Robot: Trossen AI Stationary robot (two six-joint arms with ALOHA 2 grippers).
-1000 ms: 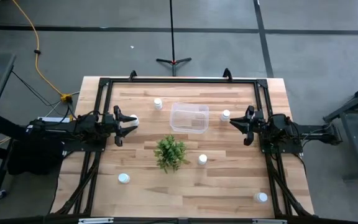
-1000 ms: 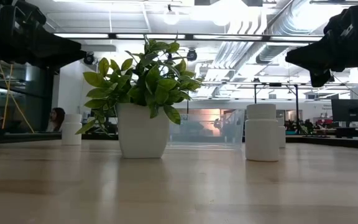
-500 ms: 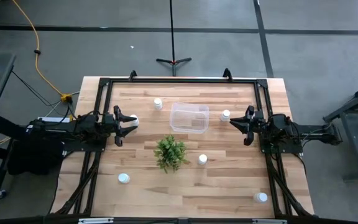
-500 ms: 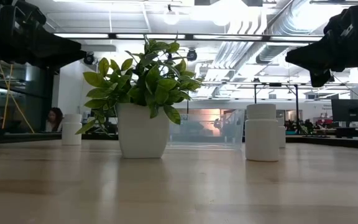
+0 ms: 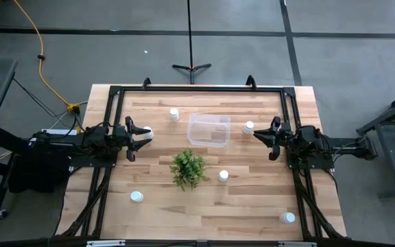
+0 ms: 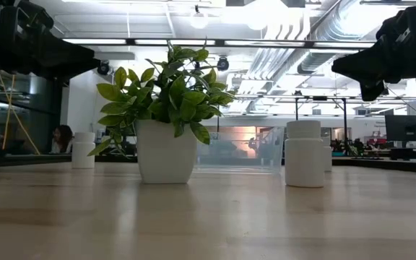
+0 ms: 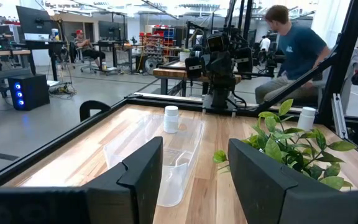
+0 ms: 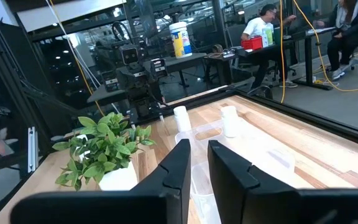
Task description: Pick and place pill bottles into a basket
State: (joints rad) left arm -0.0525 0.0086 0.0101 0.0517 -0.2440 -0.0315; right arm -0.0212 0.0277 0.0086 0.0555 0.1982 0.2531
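Clear basket (image 5: 208,130) mid-table, plant (image 5: 188,168) near it, pill bottles (image 5: 223,175) scattered, arms at sides.

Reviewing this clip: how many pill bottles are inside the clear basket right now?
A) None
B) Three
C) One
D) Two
A: in the high view the basket holds nothing, and every visible pill bottle stands on the table outside it, such as the pill bottle near its right side and the one beyond its far-left corner.

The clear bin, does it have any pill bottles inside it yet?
No, the clear bin is empty in the high view; the pill bottles stand on the table around it.
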